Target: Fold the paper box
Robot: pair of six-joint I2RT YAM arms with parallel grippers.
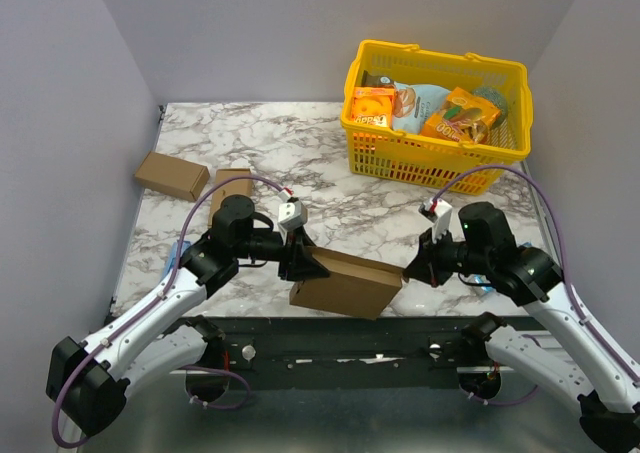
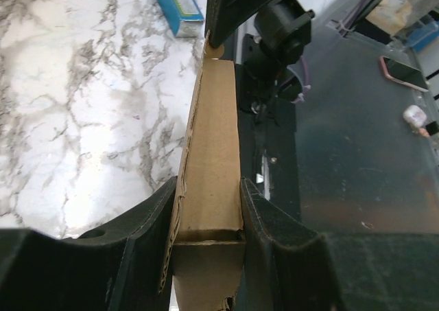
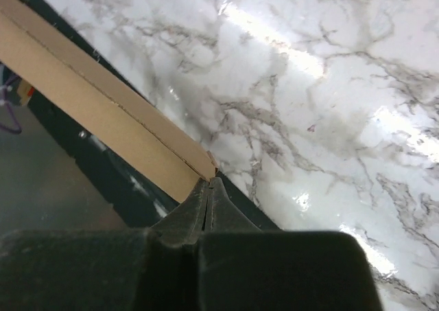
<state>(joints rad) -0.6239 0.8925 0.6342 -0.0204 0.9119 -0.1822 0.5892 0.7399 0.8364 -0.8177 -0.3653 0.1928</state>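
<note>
The paper box [image 1: 345, 285] lies between both tools at the counter [image 1: 300, 153] edge. The left tool [image 1: 302, 263] grips one end of it. The right tool [image 1: 412, 267] is closed, its tips touching the other end.

Paper box [image 1: 345, 285]: plain brown. Bench [image 1: 310, 143]: white marble, grey veining. Basket [image 1: 430, 158]: yellow. Small boxes [image 1: 172, 175] [image 1: 230, 183]: brown too.

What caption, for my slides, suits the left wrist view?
Left gripper, jaws closed on the plain brown cardboard paper box, by the white marble table.
</note>
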